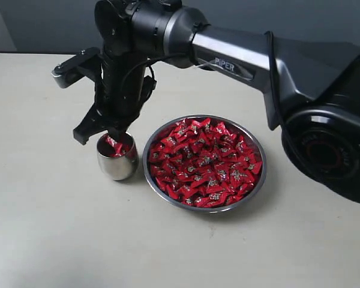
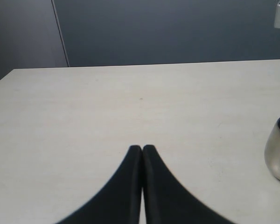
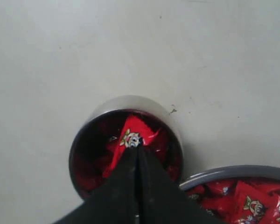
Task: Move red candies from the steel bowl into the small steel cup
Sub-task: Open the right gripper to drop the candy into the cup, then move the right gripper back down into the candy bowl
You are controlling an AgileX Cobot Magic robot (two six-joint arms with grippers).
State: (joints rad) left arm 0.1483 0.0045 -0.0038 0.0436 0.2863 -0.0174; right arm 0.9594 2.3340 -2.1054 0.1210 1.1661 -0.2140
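The steel bowl [image 1: 145, 157] sits right of the middle, heaped with red candies [image 1: 204, 162]. Just to its left stands the small steel cup [image 1: 117, 167], with red candy showing inside. My right gripper [image 1: 116, 137] reaches across and points down into the cup's mouth. In the right wrist view that gripper [image 3: 137, 149] is shut on one red candy [image 3: 130, 133], which sticks out past the tips over the cup [image 3: 126, 100]; the bowl's rim [image 3: 233, 171] shows beside it. My left gripper [image 2: 142, 147] is shut on nothing, high over bare table, with the cup [image 2: 277, 154] at the frame's edge.
The right arm [image 1: 240, 60] stretches across the back of the table above the bowl. The pale tabletop [image 1: 60, 228] spreads to the front and left. A dark wall [image 2: 168, 28] stands behind the table's far edge.
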